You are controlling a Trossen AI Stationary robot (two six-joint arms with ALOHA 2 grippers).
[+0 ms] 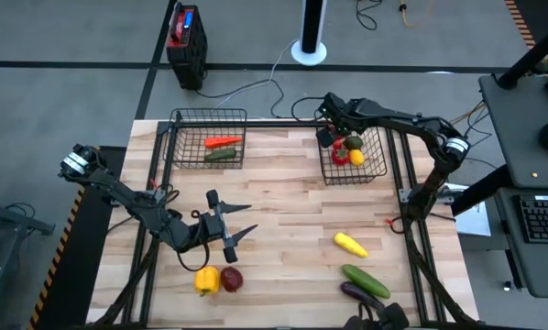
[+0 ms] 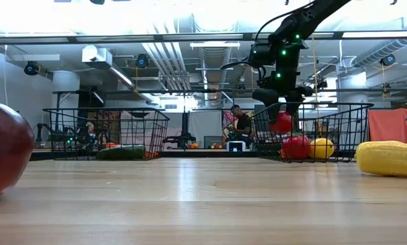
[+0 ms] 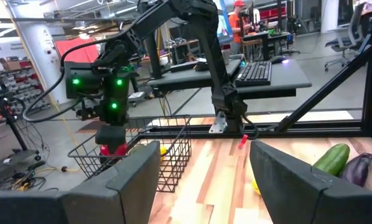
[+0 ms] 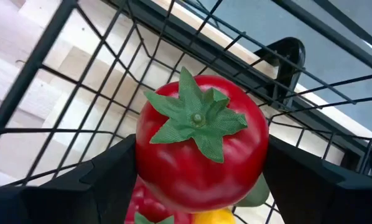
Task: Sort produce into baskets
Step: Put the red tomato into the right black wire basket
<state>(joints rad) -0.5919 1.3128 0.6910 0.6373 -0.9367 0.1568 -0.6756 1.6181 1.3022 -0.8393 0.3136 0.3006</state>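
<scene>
The wooden surface is bare through its middle, with the produce gathered toward its edges. Two wire baskets stand along the far edge: the left basket holds a carrot and a cucumber, and the right basket holds a red pepper, a dark green piece and a yellow piece. Between the baskets the far edge is open. Near the front edge on the left lie a yellow pepper and a dark red fruit, touching each other. Toward the front right lie an ear of corn, a second cucumber and an eggplant, the last two close to the surface's corner. The right gripper hangs inside the right basket by its left wall, its fingers spread wide around a red tomato, pressing it on both sides, just above the pieces already there. The left gripper hovers over bare surface just above the pepper and red fruit, its fingers parted and empty, pointing toward the right side.
</scene>
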